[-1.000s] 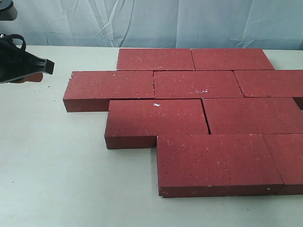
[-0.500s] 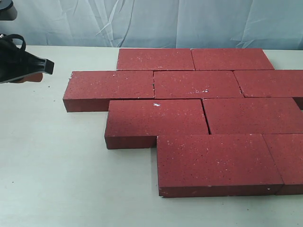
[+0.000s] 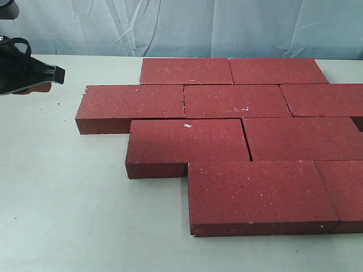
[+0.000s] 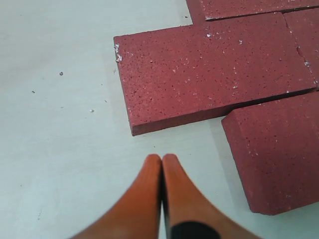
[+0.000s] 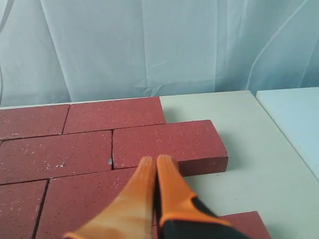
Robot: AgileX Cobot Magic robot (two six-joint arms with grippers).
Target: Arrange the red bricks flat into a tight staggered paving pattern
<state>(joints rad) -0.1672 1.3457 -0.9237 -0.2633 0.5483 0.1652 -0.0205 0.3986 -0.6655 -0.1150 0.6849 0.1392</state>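
Lying flat in staggered rows on the table (image 3: 68,198), red bricks (image 3: 238,130) sit tight; left gripper (image 4: 162,160) & right gripper (image 5: 155,162) pinched closed, empty. Risk: stray sweep nudges edge brick, reopens seams.

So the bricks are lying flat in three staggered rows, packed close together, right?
Not three. The exterior view shows the bricks lying flat in four staggered rows, packed close together.
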